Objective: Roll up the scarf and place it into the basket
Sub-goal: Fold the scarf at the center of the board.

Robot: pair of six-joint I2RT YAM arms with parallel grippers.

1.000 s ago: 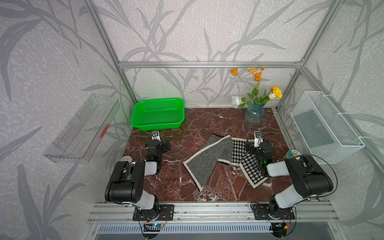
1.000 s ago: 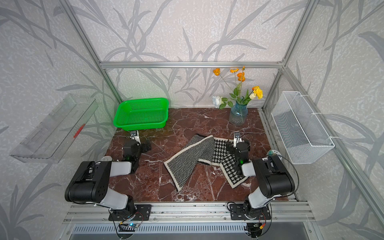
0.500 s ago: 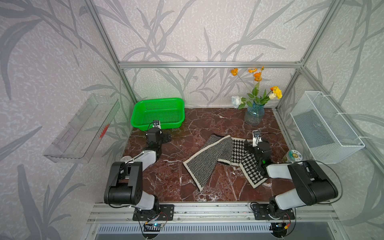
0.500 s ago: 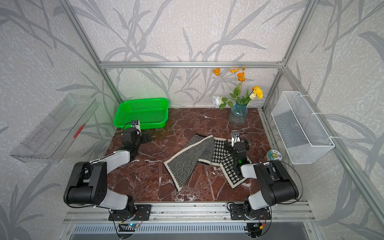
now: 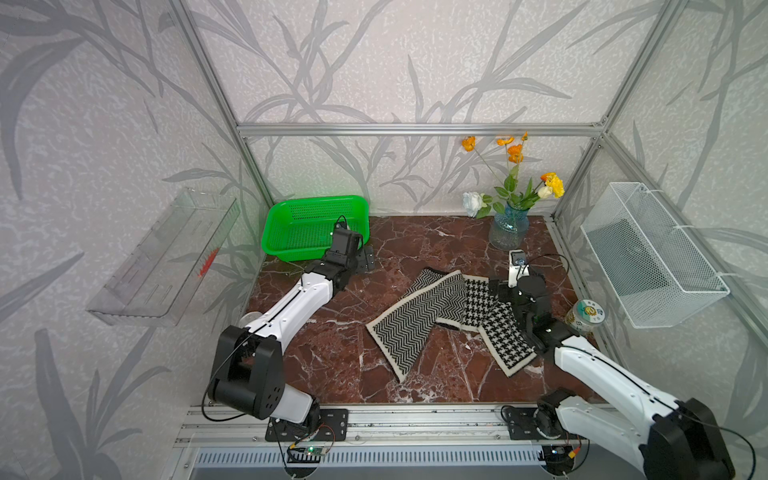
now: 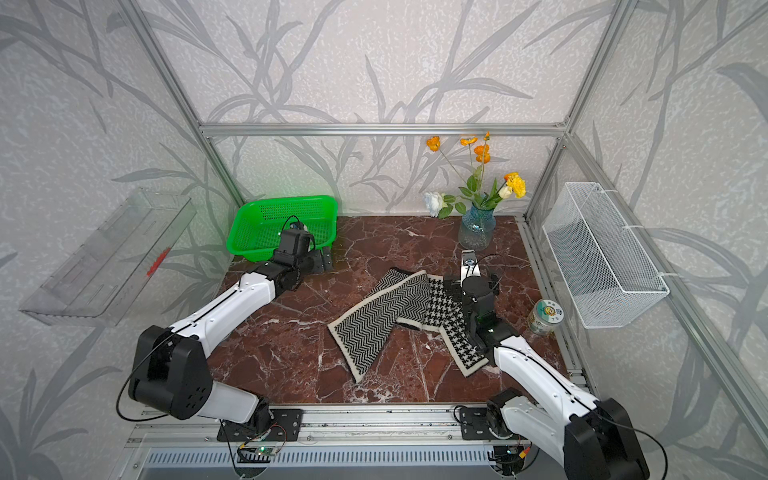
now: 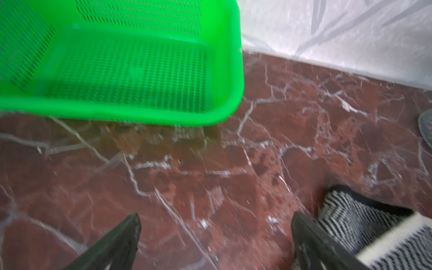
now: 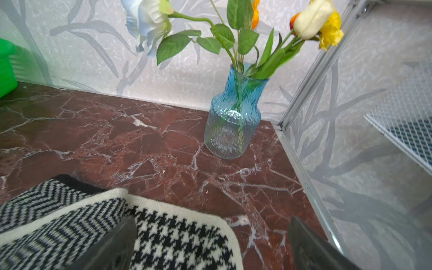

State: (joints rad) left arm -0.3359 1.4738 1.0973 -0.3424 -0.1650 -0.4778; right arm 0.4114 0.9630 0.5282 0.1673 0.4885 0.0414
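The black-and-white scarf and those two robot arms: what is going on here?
The long knitted black-and-white scarf lies unrolled and bent, flat on the red marble table. The left gripper hangs open over bare table between the bright green perforated plastic basket and the scarf's herringbone end. The right gripper is open over the edge of the houndstooth part. Neither holds anything, and the basket is empty.
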